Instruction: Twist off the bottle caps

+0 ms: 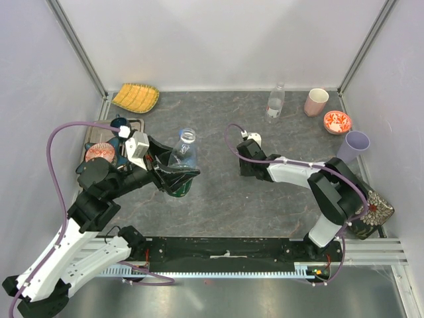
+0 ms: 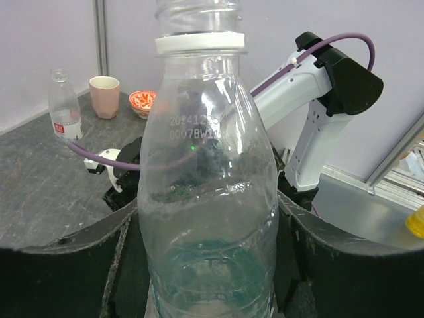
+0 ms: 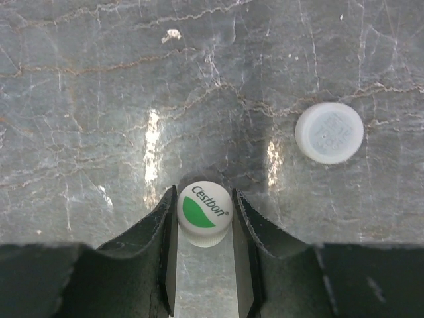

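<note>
My left gripper (image 1: 177, 177) is shut on a clear bottle with a dark green label (image 1: 185, 154) and holds it upright. In the left wrist view the bottle (image 2: 205, 192) fills the space between my fingers (image 2: 59, 278), and its neck is open with only a white ring on it. My right gripper (image 1: 246, 142) is low over the table, right of the bottle. In the right wrist view its fingertips (image 3: 165, 218) close round a white-and-green cap (image 3: 204, 212) down at the table surface. A plain white cap (image 3: 329, 132) lies on the table up and to the right of it.
Another clear bottle (image 1: 275, 101) stands at the back, with a pink cup (image 1: 316, 101), a red patterned bowl (image 1: 337, 122) and a purple cup (image 1: 356, 146) to its right. A yellow plate (image 1: 136, 97) is at the back left. A tray (image 1: 129, 126) with small things is at the left.
</note>
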